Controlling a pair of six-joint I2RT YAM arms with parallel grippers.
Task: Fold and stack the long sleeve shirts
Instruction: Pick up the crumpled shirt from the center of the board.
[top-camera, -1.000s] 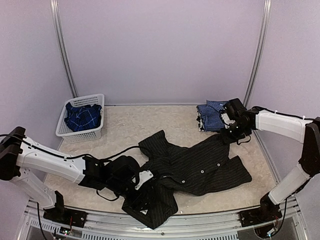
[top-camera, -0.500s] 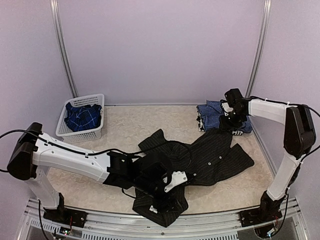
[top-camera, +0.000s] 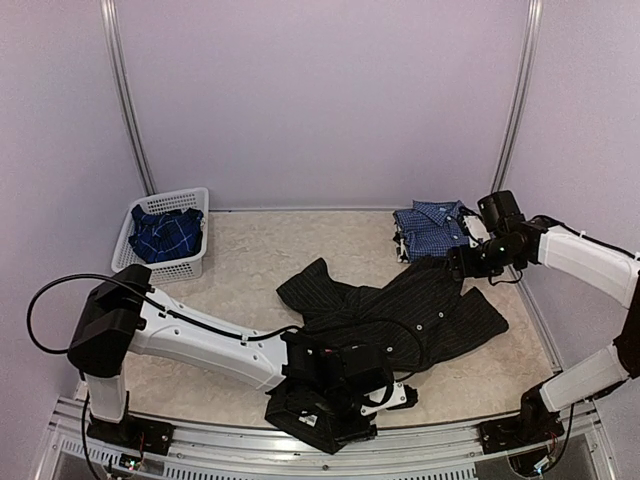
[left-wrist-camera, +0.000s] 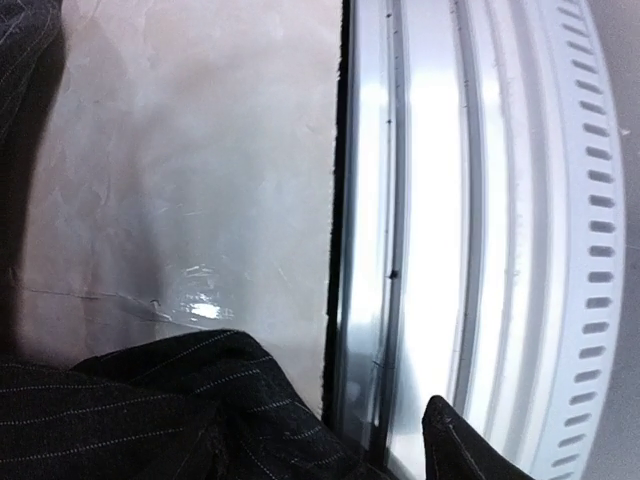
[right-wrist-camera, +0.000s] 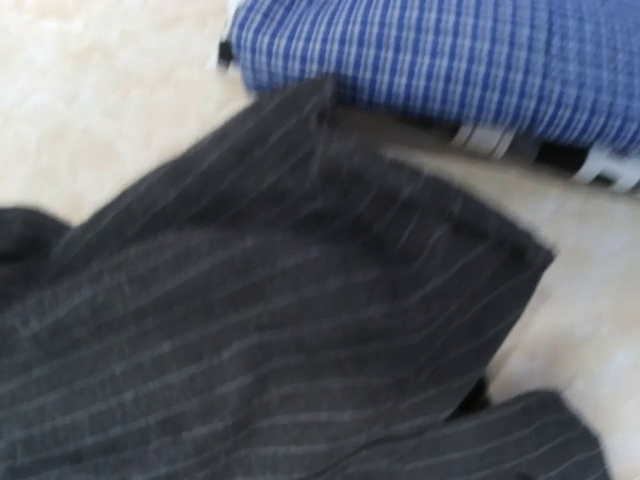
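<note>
The black pinstriped shirt (top-camera: 400, 315) lies spread across the middle of the table (top-camera: 240, 260). One end reaches right-center, and a bunched, folded part sits at bottom center by the front edge. The left arm (top-camera: 200, 340) reaches from the lower left across the bottom of the frame. The left gripper (top-camera: 395, 397) sits low at the bunched part, bottom center.

In its wrist view, pinstriped cloth fills the bottom left and one dark fingertip (left-wrist-camera: 460, 448) shows at bottom right over the metal rail (left-wrist-camera: 430, 200). The jaws stand a little over half open, not gripping the cloth; can't tell whether they are closing.

The right gripper (top-camera: 465, 263) is at right-center, at the pinstriped shirt's upper right corner, just below the blue checked shirt (top-camera: 435, 225). Its wrist view shows no fingers, only pinstriped cloth lying flat on the table and the checked shirt along the top edge. Can't tell its opening; nothing is seen held.

The checked shirt is folded at the upper right of the table, just beside the black shirt's corner. A black-and-white striped edge (right-wrist-camera: 530, 155) sticks out beneath it. The dark blue plaid shirt (top-camera: 168, 232) is crumpled in the white basket (top-camera: 150, 268) at the upper left of the table, well apart from the other two.
</note>
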